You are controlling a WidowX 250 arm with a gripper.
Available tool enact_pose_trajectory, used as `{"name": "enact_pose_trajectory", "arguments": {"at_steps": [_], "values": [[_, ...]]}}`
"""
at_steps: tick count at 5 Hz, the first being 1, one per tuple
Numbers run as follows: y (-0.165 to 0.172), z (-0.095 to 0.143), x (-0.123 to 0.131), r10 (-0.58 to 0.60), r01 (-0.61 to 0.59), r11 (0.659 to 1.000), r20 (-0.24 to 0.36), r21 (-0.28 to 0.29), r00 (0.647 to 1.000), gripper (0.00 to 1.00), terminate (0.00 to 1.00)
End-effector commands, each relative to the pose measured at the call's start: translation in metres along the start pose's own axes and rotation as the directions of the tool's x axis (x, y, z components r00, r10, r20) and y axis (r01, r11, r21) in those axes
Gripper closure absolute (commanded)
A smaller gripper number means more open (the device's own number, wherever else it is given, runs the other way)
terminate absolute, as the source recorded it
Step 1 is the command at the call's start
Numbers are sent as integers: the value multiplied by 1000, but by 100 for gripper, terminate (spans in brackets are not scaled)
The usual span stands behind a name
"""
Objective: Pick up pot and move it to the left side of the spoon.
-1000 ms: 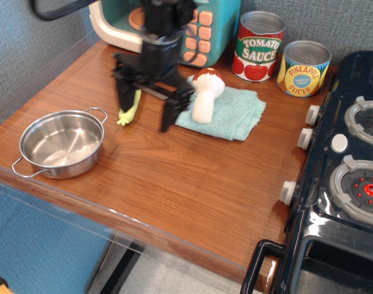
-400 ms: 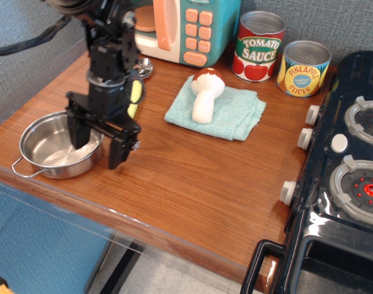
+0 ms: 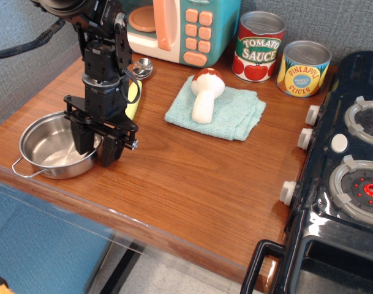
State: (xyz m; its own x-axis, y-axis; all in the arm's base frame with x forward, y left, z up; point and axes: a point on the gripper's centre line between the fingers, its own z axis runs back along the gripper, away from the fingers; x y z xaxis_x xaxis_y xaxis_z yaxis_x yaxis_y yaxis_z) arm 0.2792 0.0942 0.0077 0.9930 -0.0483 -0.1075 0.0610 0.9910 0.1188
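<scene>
Tool (image 3: 97,149) straddling pot (image 3: 51,147) right rim.

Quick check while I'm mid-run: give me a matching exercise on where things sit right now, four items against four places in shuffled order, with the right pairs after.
Items:
1. pot
2. mushroom
3. spoon
4. pineapple can

Places:
A. lying on the green cloth
B. at the back, right of the tomato sauce can
C. front left of the table, with the gripper astride its right rim
D. in front of the toy microwave, partly hidden by the arm

Pairs: 1-C, 2-A, 3-D, 4-B
</scene>
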Motion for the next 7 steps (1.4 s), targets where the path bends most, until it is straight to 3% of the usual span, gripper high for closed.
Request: {"name": "enact_pose_trajectory", "arguments": {"at_steps": [1, 3, 5, 7], "values": [[3, 18, -5, 46, -46, 999, 76, 8, 996, 100, 0], [2, 55, -3, 116, -110, 993, 171, -43, 978, 100, 0], [40, 68, 52, 261, -249, 965, 159, -87, 952, 100, 0], [59, 63, 87, 325, -319, 946, 135, -65, 936, 100, 0]]}}
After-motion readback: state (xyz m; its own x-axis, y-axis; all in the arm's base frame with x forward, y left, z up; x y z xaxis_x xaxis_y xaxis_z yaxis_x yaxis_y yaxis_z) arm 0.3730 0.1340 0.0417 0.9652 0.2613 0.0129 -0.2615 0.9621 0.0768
